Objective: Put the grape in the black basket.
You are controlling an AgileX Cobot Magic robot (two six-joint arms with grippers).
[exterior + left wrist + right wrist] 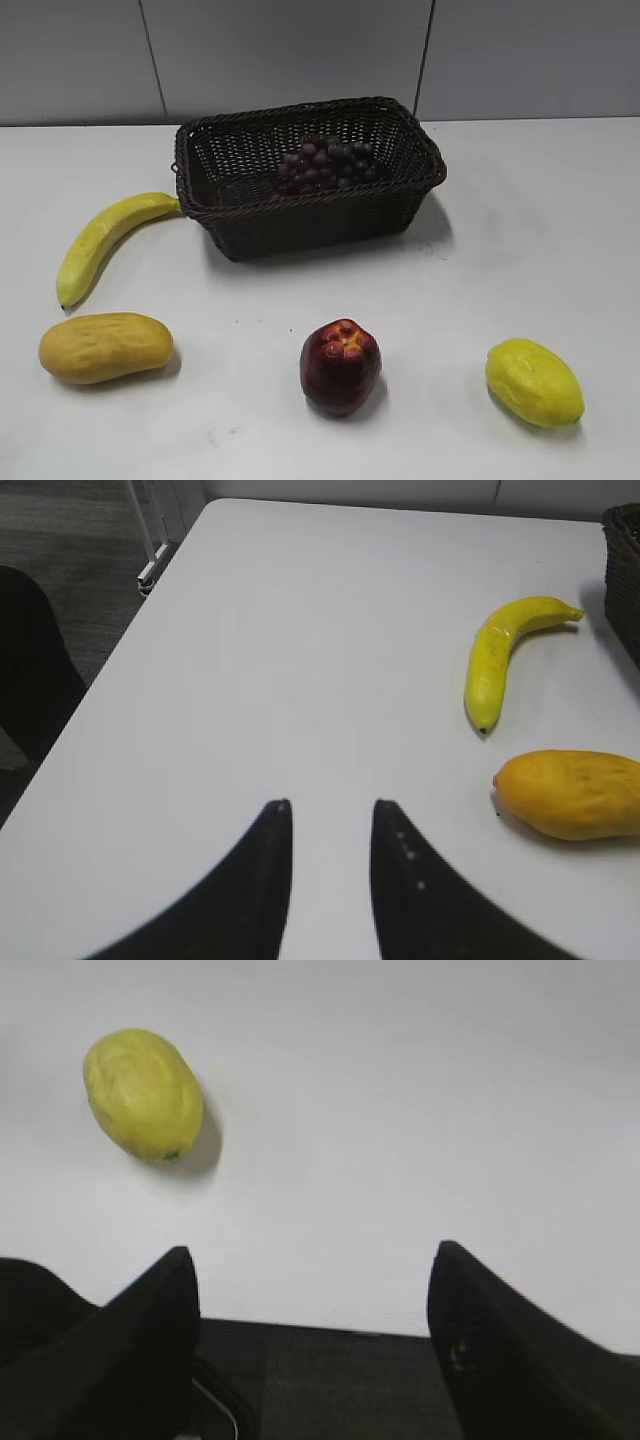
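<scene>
Exterior view: the bunch of small round dark purple-red grapes [328, 163] lies inside the rectangular dark brown-black woven wicker basket [400, 205], right of the basket's middle and toward its far wall. The basket stands on the white tabletop [520, 250] at the far middle. The curved yellow banana [105, 243] lies to the basket's left, its far tip just beside the basket's left wall. Nearer, along the front, sit an orange-yellow oblong mango [105, 347] at the left, a dark red apple with a yellowish top [340, 366] in the middle, and a yellow lemon-shaped fruit [534, 382] at the right, all well apart from each other. In the left wrist view the left gripper [330, 806] hovers over bare tabletop, jaws a little apart and empty. In the right wrist view the right gripper [312, 1252] has its jaws wide apart, holding nothing, at the tabletop's edge.
</scene>
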